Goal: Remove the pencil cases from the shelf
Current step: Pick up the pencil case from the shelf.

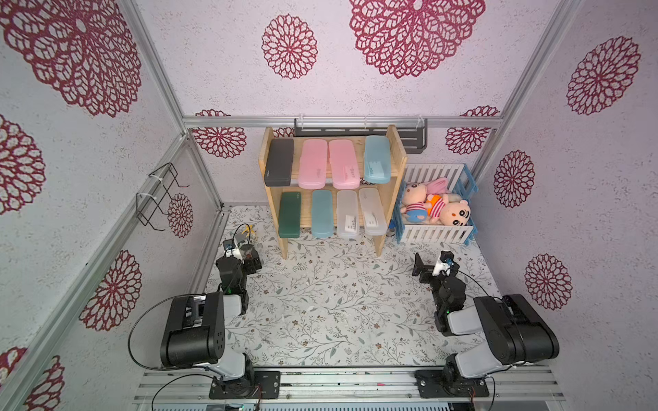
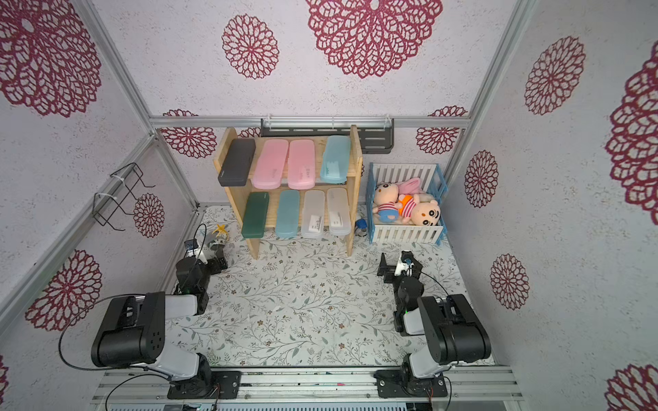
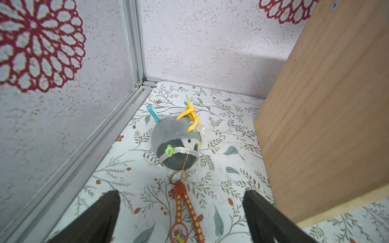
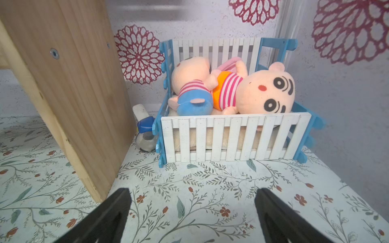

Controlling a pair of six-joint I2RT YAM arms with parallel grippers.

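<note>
The wooden shelf (image 1: 398, 149) stands at the back of the table in both top views. Its upper tier holds a black pencil case (image 1: 279, 162), two pink ones (image 1: 312, 163) (image 1: 343, 163) and a light blue one (image 1: 377, 159). On the lower tier lie dark green (image 1: 290, 214), light blue (image 1: 322, 213) and two frosted clear cases (image 1: 348, 213) (image 1: 372, 211). My left gripper (image 3: 181, 195) is open, low, left of the shelf's side panel (image 3: 328, 105). My right gripper (image 4: 192, 193) is open and empty, right of the other panel (image 4: 69, 84).
A grey plush keychain (image 3: 176, 143) with an orange strap lies in front of the left gripper. A blue-and-white slatted crate (image 4: 233, 136) with plush dolls stands right of the shelf, a small bottle (image 4: 145, 130) between them. A dark rack (image 1: 413, 138) hangs behind.
</note>
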